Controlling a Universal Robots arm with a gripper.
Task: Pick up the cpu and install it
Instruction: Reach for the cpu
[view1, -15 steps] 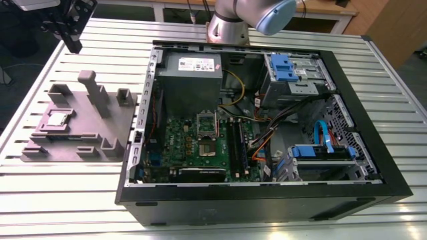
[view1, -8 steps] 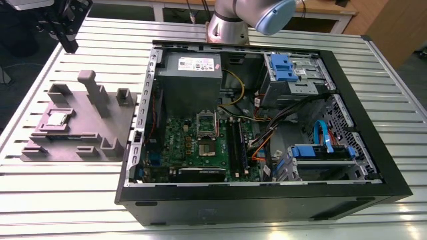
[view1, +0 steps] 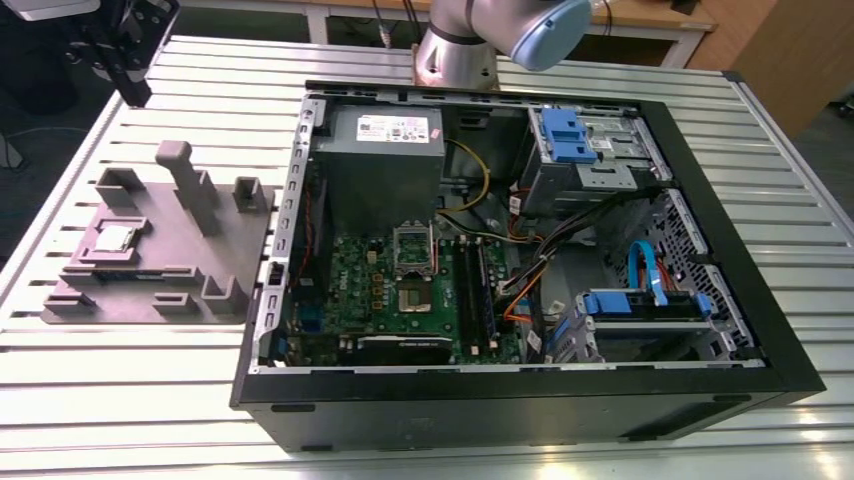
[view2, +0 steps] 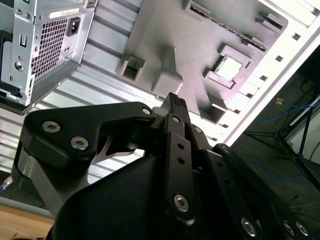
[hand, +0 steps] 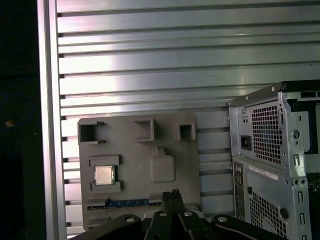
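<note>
The cpu (view1: 114, 238) (view2: 229, 68) (hand: 103, 174) is a small silver square lying flat in a recess of the grey fixture plate (view1: 180, 262) (view2: 200, 35) (hand: 135, 150), which sits on the slatted table at the exterior view's left. My gripper (view1: 134, 97) (view2: 175, 101) (hand: 173, 194) hangs high above the table, beyond the plate's far edge and well apart from the cpu. Its black fingers are pressed together with nothing between them. In the open computer case (view1: 521, 400), the motherboard's cpu socket (view1: 411, 262) lies near the middle of the green board.
Grey posts and blocks (view1: 178, 165) rise from the fixture plate near the cpu. The case holds a power supply (view1: 380, 135), blue drive bays (view1: 567, 135) and loose cables (view1: 534, 260). The case's rear panel (hand: 270, 150) stands beside the plate. The table edge (hand: 47, 120) runs close by.
</note>
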